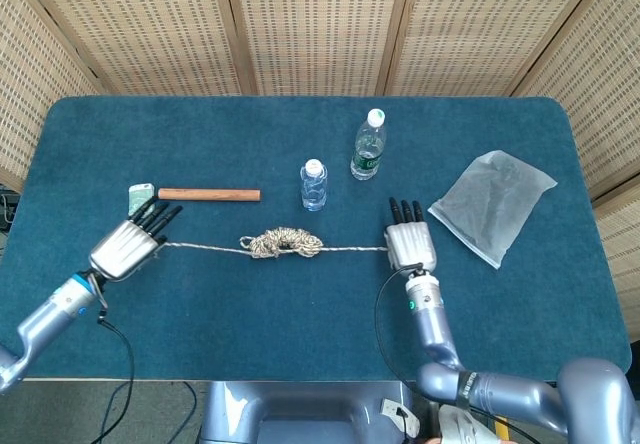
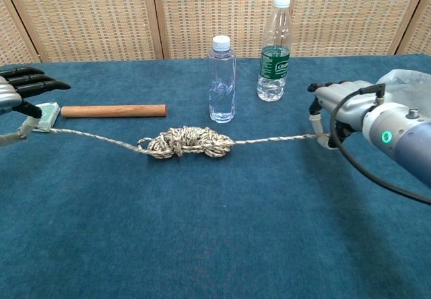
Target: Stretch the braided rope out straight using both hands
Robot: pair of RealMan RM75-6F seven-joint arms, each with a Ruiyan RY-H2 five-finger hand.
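The braided rope [image 1: 281, 243] [image 2: 188, 141] lies across the middle of the blue table, a tangled bunch at its centre with a thin strand running out to each side. My left hand [image 1: 131, 243] [image 2: 19, 99] pinches the left strand's end at the table's left, its other fingers stretched out. My right hand [image 1: 408, 240] [image 2: 339, 108] holds the right strand's end, right of the bunch. Both strands look taut and lifted slightly off the cloth.
A wooden stick [image 1: 209, 195] and a small green packet [image 1: 141, 199] lie behind the left strand. Two water bottles [image 1: 313, 184] [image 1: 368, 145] stand behind the bunch. A grey plastic bag [image 1: 492, 202] lies to the right of my right hand.
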